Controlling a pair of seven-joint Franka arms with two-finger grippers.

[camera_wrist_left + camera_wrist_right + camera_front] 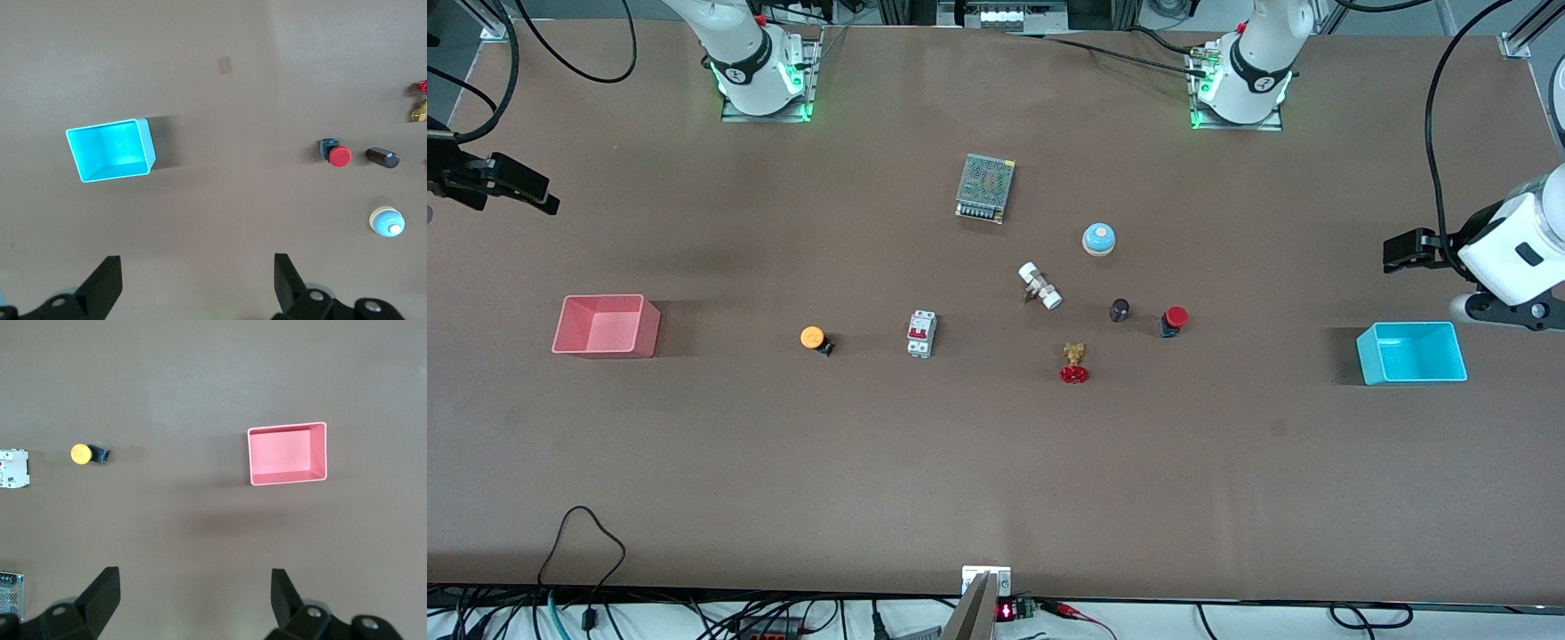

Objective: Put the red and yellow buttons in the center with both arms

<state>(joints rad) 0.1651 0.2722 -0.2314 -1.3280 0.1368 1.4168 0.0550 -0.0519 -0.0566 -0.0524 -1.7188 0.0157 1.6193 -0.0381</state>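
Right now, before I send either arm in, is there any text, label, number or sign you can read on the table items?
None can be read.
circuit breaker: red and white face, any marking too small.
power supply: mesh cover, no legible label.
red button and yellow button: plain caps.
blue bin and pink bin: no print visible.
Both arm bases carry a round emblem, illegible.

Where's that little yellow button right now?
The yellow button lies on its side on the table, between the pink bin and the white circuit breaker, toward the right arm's end.
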